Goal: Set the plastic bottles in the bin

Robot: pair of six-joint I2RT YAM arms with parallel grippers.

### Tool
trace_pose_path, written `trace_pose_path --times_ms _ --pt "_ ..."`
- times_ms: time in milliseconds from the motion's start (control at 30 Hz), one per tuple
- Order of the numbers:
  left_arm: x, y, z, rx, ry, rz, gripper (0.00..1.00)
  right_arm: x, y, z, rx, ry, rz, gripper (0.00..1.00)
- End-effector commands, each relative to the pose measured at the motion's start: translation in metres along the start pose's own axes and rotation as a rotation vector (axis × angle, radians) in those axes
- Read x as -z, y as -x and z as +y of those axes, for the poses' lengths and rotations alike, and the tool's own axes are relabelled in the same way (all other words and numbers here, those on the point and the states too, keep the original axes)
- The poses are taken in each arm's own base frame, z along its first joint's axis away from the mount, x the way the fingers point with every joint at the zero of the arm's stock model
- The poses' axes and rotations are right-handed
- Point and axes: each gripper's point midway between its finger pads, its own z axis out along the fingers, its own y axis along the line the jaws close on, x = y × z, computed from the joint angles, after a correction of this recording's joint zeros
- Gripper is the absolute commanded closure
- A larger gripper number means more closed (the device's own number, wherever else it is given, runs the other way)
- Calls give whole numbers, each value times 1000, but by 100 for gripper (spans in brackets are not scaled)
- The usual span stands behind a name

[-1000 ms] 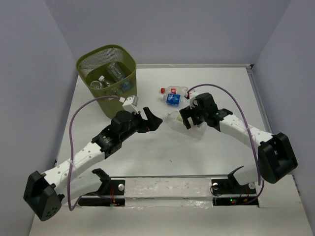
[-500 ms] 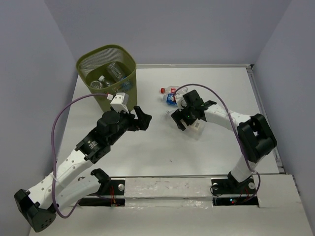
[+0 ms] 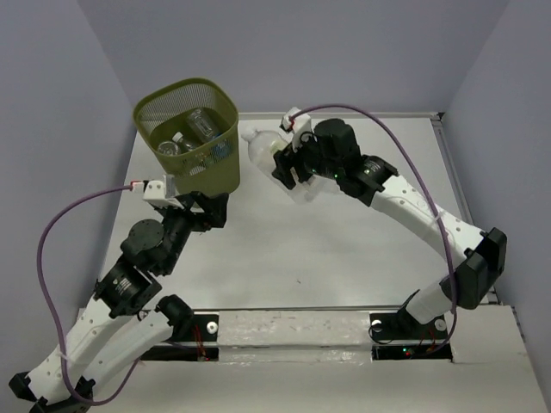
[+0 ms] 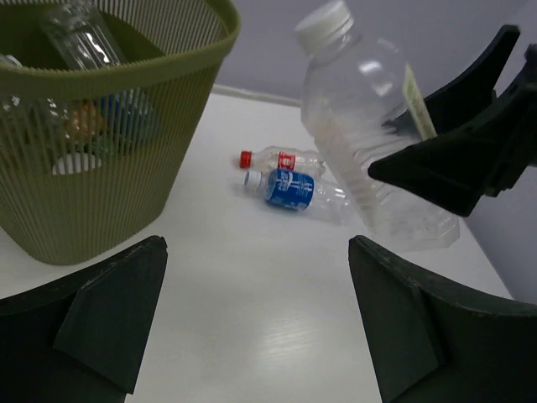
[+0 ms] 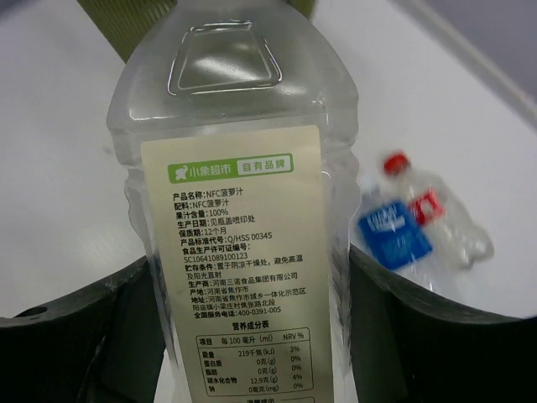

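White worktop (image 3: 344, 249), olive mesh bin (image 3: 191, 129) standing at its far-left corner, red-capped bottle (image 4: 281, 158) and blue-labelled bottle (image 4: 289, 188) lying side by side.

You see the olive-green mesh bin (image 3: 213, 169) standing upright at the far left, with several clear bottles (image 3: 203, 126) lying inside. A clear white-capped bottle (image 3: 261, 148) with a pale label is up in the air just right of the bin's rim, tilted, cap toward the bin. Beyond it, a red-capped bottle (image 4: 281, 159) and a blue-labelled bottle (image 4: 291, 188) lie on their sides, side by side.

Bottle (image 3: 262, 147) just right of bin (image 3: 213, 169)
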Motion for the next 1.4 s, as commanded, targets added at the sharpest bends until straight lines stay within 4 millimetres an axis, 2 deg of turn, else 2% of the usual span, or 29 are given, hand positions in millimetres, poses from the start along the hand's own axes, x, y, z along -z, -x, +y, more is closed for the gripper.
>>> trace_pose_path --times_ms 0,33,67,133,167,233,267,367,400,433,500,533,600,633,667,700,733,800,867,900,967,1000,1067,1200,1300,1333,1367 --pt "31 82 8 50 43 -261 1 31 162 27 -45 98 -457 62" --pt "40 92 9 63 42 -297 1 49 206 35 -58 136 -589 62" --pt "46 103 12 73 56 -329 1 33 214 52 -62 191 -601 62" --pt "53 113 15 83 65 -367 1 27 240 67 -35 246 -666 62" --pt "59 118 18 94 66 -390 1 20 265 76 -18 267 -736 61" --pt "63 120 19 104 62 -404 1 9 286 74 -17 256 -805 61" --pt "63 117 20 101 62 -400 1 -6 297 80 -15 273 -835 61" --pt "63 113 22 82 71 -387 1 -26 313 79 -44 274 -904 61" --pt "63 111 23 72 73 -375 1 -38 316 78 -47 272 -931 61" --pt "62 110 22 69 72 -368 1 -37 323 77 -52 273 -976 61" --pt "62 106 22 67 64 -357 1 -49 319 76 -67 269 -999 60" --pt "63 105 22 70 62 -359 1 -43 326 74 -70 265 -1073 60" --pt "61 100 22 74 58 -348 1 -49 324 73 -96 269 -1102 59" --pt "61 99 21 75 51 -343 1 -39 333 72 -96 268 -1143 59" --pt "60 97 20 75 48 -338 1 -58 326 71 -104 256 -1133 59" --pt "59 94 19 79 42 -328 1 -48 335 73 -111 250 -1175 57" --pt "58 93 19 79 40 -324 1 -62 328 72 -116 243 -1155 55" --pt "58 92 16 87 23 -319 1 -70 324 75 -128 233 -1157 50" --pt "56 90 13 96 9 -312 1 -78 317 73 -125 217 -1141 43" --pt "56 89 10 96 -2 -305 1 -89 308 71 -133 200 -1108 32" --pt "51 86 6 98 -15 -287 1 -98 300 69 -130 184 -1072 18" --pt "50 86 4 100 -24 -282 1 -101 299 69 -128 179 -1062 7" --pt "46 84 -3 109 -45 -259 1 -103 297 69 -113 174 -1035 1" --pt "37 80 -20 127 -102 -220 1 -83 304 67 -86 161 -1034 0" --pt "29 71 -33 147 -152 -177 1 -55 306 46 -118 159 -1025 0" --pt "22 66 -37 148 -157 -156 1 -36 302 39 -157 166 -1017 1" --pt "18 61 -44 151 -181 -131 1 -28 296 17 -179 139 -1009 1"
